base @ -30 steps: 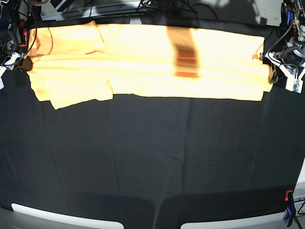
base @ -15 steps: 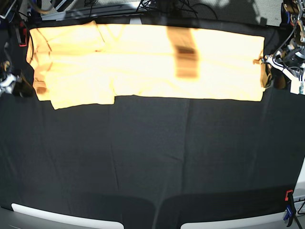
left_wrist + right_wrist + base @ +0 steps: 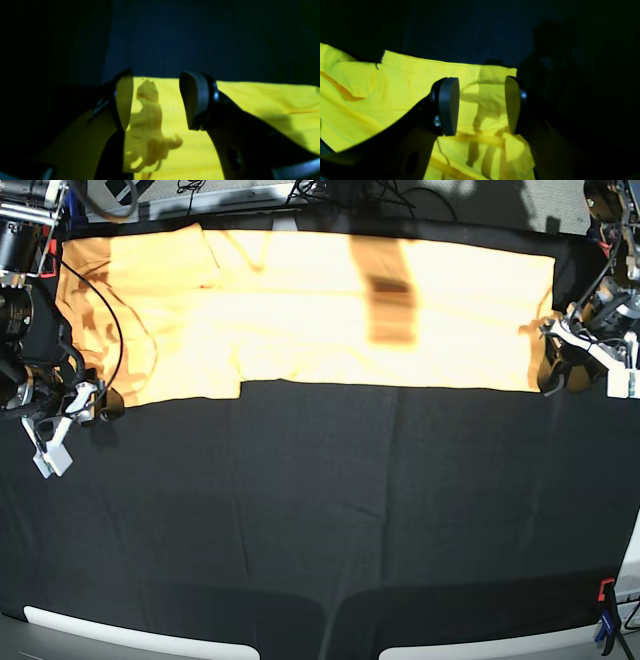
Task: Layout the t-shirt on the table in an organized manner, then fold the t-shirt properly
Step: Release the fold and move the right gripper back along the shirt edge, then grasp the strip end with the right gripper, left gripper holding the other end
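Note:
The pale yellow-orange t-shirt (image 3: pixel 300 310) lies flat as a wide band across the far part of the black table (image 3: pixel 320 510). One sleeve points toward the near left. My left gripper (image 3: pixel 552 370) is at the shirt's near right corner. In the left wrist view it is open (image 3: pixel 156 102) well above the shirt's edge (image 3: pixel 250 100) and holds nothing. My right gripper (image 3: pixel 98 402) is at the shirt's near left corner. In the right wrist view it is open (image 3: pixel 481 106) over the cloth corner (image 3: pixel 407 82) and is empty.
A dark shadow stripe (image 3: pixel 390 295) crosses the shirt near its middle. Cables and gear lie along the far edge (image 3: pixel 250 195). A red-and-blue clamp (image 3: pixel 606 605) grips the near right corner. White pieces (image 3: pixel 140 640) line the front edge.
My right gripper has moved from the shirt's left edge toward the near left corner. My left gripper has moved a little nearer, to the near right corner. The shirt's ends, held up before, have been let go and now lie down.

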You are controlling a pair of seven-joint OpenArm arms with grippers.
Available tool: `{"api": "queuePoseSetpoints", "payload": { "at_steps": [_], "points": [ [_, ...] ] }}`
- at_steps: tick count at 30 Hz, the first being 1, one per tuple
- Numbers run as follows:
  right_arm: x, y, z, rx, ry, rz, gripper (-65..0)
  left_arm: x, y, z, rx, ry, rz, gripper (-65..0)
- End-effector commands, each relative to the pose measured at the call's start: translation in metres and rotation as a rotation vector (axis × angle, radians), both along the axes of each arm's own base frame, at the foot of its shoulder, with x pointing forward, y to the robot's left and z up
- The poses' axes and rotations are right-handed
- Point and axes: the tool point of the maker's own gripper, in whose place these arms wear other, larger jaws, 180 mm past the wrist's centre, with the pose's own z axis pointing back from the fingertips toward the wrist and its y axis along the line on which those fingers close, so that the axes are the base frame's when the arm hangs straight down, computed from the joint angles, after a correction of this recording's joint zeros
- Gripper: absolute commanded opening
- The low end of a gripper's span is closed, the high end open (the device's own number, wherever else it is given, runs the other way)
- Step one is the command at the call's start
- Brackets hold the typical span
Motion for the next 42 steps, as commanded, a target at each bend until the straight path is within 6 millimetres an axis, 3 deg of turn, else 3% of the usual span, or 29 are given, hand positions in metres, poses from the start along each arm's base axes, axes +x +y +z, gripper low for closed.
{"api": "queuePoseSetpoints", "payload": {
  "at_steps": [1,7,16,26,31,35,42],
  "points": [
    [0.013,-0.010,0.019,-0.012,-0.060,-0.008,-36.4,0.006,0.002,0.013,0.001,-0.042,-0.003,-34.3],
    [0.031,-0.025,0.013,0.068,-0.067,-0.094,-36.4,0.006,0.002,0.013,0.000,-0.042,-0.003,-34.3],
    [0.042,-0.024,-0.026,0.042,0.105,-0.084,-36.4,0.006,0.002,0.013,0.000,-0.043,-0.002,-34.3],
    [0.033,-0.029,-0.044,-0.018,0.222,-0.072,-36.6,0.006,0.002,0.014,0.000,-0.050,-0.001,-34.3],
    [0.030,-0.023,-0.043,0.018,0.243,-0.064,-45.4,0.007,0.002,0.016,-0.001,-0.059,0.002,-34.3],
    [0.032,-0.024,-0.042,0.019,0.227,-0.068,-60.3,0.008,0.003,0.017,-0.001,-0.064,0.003,-34.3],
    [0.027,-0.022,-0.045,0.010,0.212,-0.058,-62.4,0.008,0.003,0.017,-0.001,-0.064,0.003,-34.3]
  ]
}}
